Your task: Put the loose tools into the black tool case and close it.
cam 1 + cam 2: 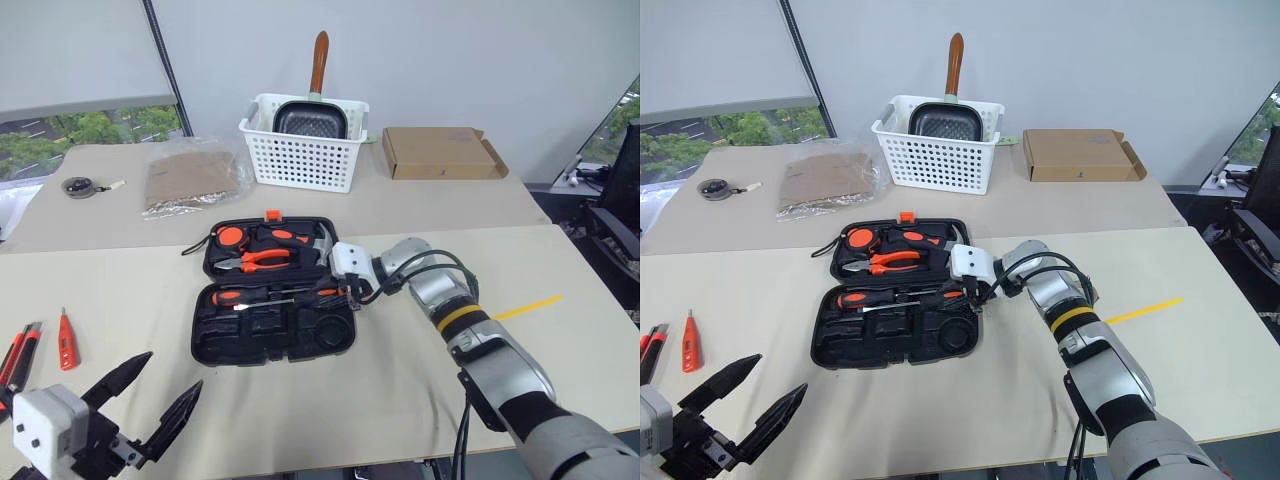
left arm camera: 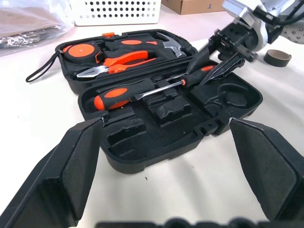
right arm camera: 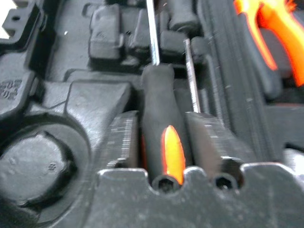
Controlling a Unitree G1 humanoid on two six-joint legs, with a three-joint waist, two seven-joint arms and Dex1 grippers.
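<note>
The black tool case (image 1: 205, 350) lies open in the middle of the near table. A large orange-and-black screwdriver (image 1: 240, 296) rests in its lower half. A second, slimmer screwdriver (image 2: 205, 70) lies beside it. My right gripper (image 1: 352, 297) is open over the case's right side, one finger on each side of that slim handle (image 3: 167, 142). At the front left my left gripper (image 1: 150, 405) hangs open and empty. The utility knife (image 1: 18, 355) and the orange tester screwdriver (image 1: 66, 340) lie at the table's left edge. The grey tape roll (image 2: 278, 57) sits right of the case.
Pliers (image 1: 265, 260), a hammer (image 1: 318, 245) and an orange tape measure (image 1: 230, 237) fill the case's upper half. On the far table stand a white basket (image 1: 300, 160) with a pan, a cardboard box (image 1: 440, 152) and a plastic bag (image 1: 190, 178).
</note>
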